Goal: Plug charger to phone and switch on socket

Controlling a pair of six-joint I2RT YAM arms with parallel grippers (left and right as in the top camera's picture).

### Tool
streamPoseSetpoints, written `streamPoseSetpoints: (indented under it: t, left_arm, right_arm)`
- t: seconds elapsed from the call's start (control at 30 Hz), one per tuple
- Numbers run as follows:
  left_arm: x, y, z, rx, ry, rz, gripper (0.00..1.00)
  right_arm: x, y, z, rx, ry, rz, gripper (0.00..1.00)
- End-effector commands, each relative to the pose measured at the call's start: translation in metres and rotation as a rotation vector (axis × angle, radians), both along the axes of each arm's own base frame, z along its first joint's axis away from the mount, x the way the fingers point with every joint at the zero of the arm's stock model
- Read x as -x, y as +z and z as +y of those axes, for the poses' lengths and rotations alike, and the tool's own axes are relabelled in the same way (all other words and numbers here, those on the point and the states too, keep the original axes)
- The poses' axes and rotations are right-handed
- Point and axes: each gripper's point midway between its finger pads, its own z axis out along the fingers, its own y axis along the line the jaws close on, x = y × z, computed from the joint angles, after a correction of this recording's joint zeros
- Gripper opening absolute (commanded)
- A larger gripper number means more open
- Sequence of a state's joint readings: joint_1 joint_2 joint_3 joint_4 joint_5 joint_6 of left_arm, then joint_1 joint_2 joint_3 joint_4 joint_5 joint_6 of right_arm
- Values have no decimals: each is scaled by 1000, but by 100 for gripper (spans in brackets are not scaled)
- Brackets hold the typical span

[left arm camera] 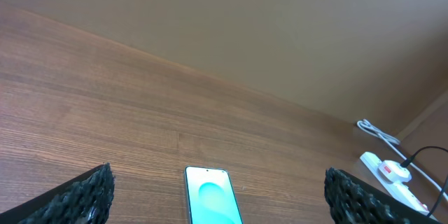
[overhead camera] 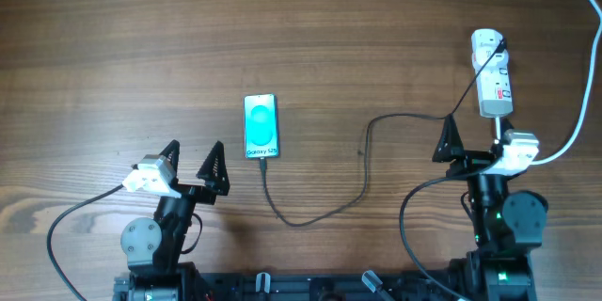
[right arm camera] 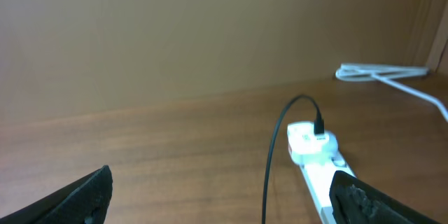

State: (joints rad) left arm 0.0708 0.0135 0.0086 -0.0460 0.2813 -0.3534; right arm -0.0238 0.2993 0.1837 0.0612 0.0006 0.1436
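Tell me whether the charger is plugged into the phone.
Apparently plugged in: the charger cable's end meets the phone's bottom edge in the overhead view.

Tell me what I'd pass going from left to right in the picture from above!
left gripper → phone → socket
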Motion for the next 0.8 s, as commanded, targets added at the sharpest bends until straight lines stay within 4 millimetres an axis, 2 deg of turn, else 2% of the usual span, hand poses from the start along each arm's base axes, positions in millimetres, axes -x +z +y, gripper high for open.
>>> streamPoseSetpoints:
  t: [0.0,0.13,0.17,0.3,0.43,0.57,0.67,0.7,0.73,0.77]
  left_arm:
    - [0,0,1,-6,7,-5,100]
    - [0,0,1,-6,7,-5,100]
    - [0,0,1,-6,7,-5,100]
    - [0,0,1,-6,7,-5,100]
    - [0,0,1,-6,7,-5,100]
    - [0,0,1,-6,7,-5,100]
    - [0,0,1,-6,7,-5,100]
    - [0,0,1,-6,7,-5,100]
    - [0,0,1,-6,7,-5,100]
    - [0,0,1,-6,7,-5,100]
  right_arm:
    - [8,23,1,13,2,-91,100]
    - [23,64,1,18,1,-285,100]
    - [26,68,1,18,1,-315,100]
    - [39,75,2,20,1,-393,100]
    - [41,79,2,20,1,-428,100]
    - [33,57,1,19,1,-367,100]
    - [22,16,1,17,1,-263,100]
    - [19,-1,2,15,5,-190,100]
    - [17,-29,2,12,5,-75,100]
    - [17,-33,3,14,15,-62,100]
